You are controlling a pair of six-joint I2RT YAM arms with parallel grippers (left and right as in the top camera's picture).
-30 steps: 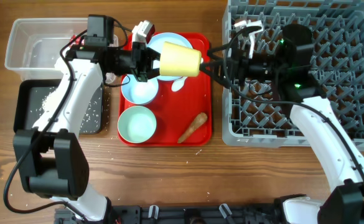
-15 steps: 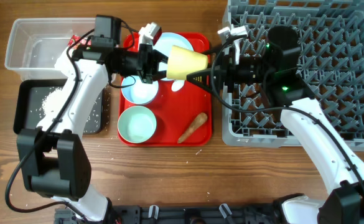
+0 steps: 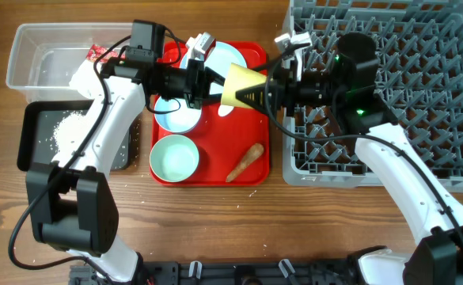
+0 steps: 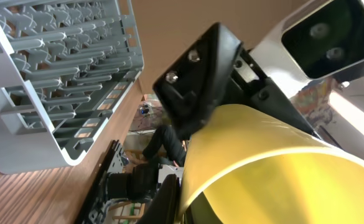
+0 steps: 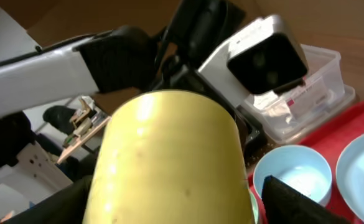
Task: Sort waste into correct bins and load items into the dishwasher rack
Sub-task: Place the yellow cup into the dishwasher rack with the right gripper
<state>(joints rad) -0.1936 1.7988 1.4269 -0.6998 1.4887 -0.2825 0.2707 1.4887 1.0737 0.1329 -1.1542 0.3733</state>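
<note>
Far left on the bench (image 3: 215, 229), the clear tub (image 3: 33, 47) has a red wrapper (image 3: 96, 53) in it, and the black tray (image 3: 33, 146) just nearer holds a scatter of rice (image 3: 65, 127), so some of the waste looks sorted. The left claw (image 3: 214, 82) grips the yellow cup (image 3: 243, 85) by its mouth end and holds it on its side in the air above the red tray (image 3: 256, 178). Below it on that tray sit the blue bowl (image 3: 180, 119), the green bowl (image 3: 174, 158), the plate (image 3: 229, 55) at the far edge, the spoon (image 3: 225, 109) and the brown food stick (image 3: 245, 161). None of these has been moved yet. The right claw (image 3: 267, 89) reaches out from over the rack (image 3: 429, 150) with its jaws spread wide either side of the cup's base. I cannot tell whether they touch it. To my eye this is a hand-over, with the cup the first dish bound for the rack, where I see no dishes so far. The bench is warm wood with plain grain. Behind the arms the wrist views show brown board and some blurred clutter.
</note>
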